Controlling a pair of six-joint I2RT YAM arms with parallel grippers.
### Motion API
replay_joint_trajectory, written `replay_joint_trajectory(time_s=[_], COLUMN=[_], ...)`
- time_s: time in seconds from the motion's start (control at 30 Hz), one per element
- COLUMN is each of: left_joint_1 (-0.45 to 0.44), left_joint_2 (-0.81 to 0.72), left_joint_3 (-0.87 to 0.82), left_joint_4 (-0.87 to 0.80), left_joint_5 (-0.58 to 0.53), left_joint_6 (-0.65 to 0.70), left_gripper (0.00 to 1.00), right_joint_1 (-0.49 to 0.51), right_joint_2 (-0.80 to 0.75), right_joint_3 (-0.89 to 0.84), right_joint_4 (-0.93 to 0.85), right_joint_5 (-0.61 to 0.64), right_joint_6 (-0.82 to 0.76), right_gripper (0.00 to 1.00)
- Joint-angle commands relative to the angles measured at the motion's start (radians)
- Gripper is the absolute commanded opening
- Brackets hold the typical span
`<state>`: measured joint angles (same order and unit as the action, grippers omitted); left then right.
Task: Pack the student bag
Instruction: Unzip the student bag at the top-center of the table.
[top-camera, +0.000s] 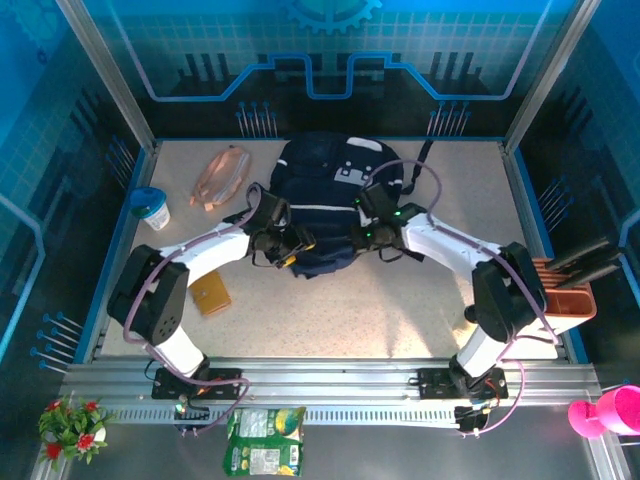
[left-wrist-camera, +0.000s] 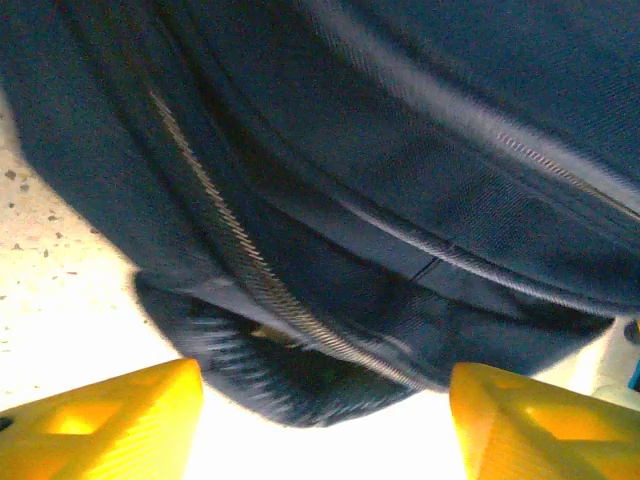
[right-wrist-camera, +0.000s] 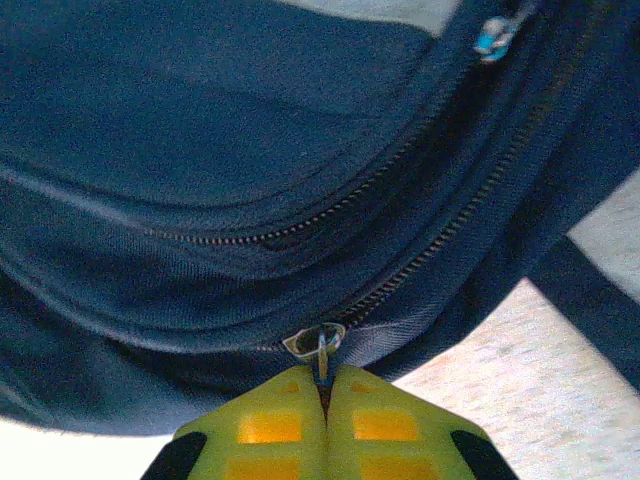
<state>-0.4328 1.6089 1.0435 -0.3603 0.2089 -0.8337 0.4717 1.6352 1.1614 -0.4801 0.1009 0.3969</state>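
Zipper pull (right-wrist-camera: 322, 352) half-hidden in right hand (right-wrist-camera: 322, 378), student bag (left-wrist-camera: 400, 200) blurred by left hand (left-wrist-camera: 322, 400)

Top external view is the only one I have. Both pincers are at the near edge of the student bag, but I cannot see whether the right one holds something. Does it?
Observer: Yes. In the right wrist view the right pincer is shut on the zipper pull of the student bag.
Operator: And the left pincer, does it grip the fabric?
Observer: No. In its wrist view the left pincer is open, fingers wide apart; the bag's rounded edge sits at the gap, not clamped.
Operator: Is there another slider on the bag?
Observer: Yes. A second slider, with a blue tag, sits at the upper right of the right wrist view.
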Motion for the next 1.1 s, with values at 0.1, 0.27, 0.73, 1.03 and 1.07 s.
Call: replay_joint_trajectory(time_s=[0.1, 0.27, 0.73, 1.03, 1.07], left_joint_1=[-0.008, -0.073, -0.12, -0.119, -0.119], left_joint_2=[-0.03, 0.045, 0.374, 0.525, 0.538], left_joint_3=[0.158, 0.32, 0.655, 0.802, 0.813], left_joint_4=[-0.053, -0.06, -0.206, -0.307, -0.306], left_joint_5=[-0.016, -0.066, -0.071, -0.075, -0.086], left_joint_6=[0.371, 0.74, 1.308, 1.382, 1.379], left_gripper=[0.74, 0.74, 0.67, 0.65, 0.62], right_joint_1=[-0.118, -0.178, -0.235, -0.248, -0.249], right_joint_2=[-0.021, 0.014, 0.003, -0.017, -0.018], right_joint_3=[-0.01, 0.011, -0.002, -0.017, -0.018], right_joint_4=[0.124, 0.156, 0.193, 0.187, 0.187], right_joint_5=[-0.031, -0.11, -0.222, -0.228, -0.23], right_joint_6=[-0.131, -0.201, -0.191, -0.193, -0.194], right_gripper=[0.0, 0.0, 0.0, 0.0, 0.0])
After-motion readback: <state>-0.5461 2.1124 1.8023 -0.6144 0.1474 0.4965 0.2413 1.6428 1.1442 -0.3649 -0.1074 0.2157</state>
